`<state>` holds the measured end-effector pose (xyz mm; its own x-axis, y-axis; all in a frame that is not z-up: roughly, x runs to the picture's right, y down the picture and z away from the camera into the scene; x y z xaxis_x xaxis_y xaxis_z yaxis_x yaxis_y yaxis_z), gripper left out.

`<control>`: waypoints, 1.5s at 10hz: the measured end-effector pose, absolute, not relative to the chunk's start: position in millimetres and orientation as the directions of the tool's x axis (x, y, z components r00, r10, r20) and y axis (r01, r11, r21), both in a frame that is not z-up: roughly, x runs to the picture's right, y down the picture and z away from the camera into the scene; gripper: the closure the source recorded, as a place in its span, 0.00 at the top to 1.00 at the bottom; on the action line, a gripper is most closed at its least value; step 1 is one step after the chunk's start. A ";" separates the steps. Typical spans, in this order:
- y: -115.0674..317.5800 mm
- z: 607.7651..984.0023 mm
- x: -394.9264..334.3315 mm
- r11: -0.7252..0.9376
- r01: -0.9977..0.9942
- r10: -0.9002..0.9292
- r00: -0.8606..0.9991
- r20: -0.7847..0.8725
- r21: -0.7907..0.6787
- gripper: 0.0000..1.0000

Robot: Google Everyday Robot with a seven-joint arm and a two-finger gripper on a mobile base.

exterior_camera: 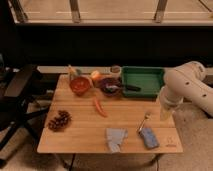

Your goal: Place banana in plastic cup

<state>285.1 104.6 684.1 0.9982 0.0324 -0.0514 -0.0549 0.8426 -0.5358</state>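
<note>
Your hand [166, 113] hangs spread above the right edge of the surface [125, 119], while the banana [73, 73] sits at the far edge, just beside the red-orange bowl [80, 85].

**Dim, warm and soft all over**

Lit from overhead onto the light wooden counter [125, 117], one of the brightest surfaces. Drops to near-black behind it and at the left around the dark office chair [20, 95]. Paler along the top, past the metal-framed window band [115, 12]. Only faint, short shadows under things on the counter. Blurred and blocky throughout, edges smeared. Washed-out white on the gripper [167, 110] above the counter's right edge, melting into the arm [190, 85].
</note>
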 end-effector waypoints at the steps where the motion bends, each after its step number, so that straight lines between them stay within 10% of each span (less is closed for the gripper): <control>1: 104.6 684.1 285.1 0.843 -0.055 0.032 0.998 -0.051 -0.536 0.65; 15: 83.1 691.3 265.3 0.835 -0.116 0.162 0.986 0.038 -0.538 0.65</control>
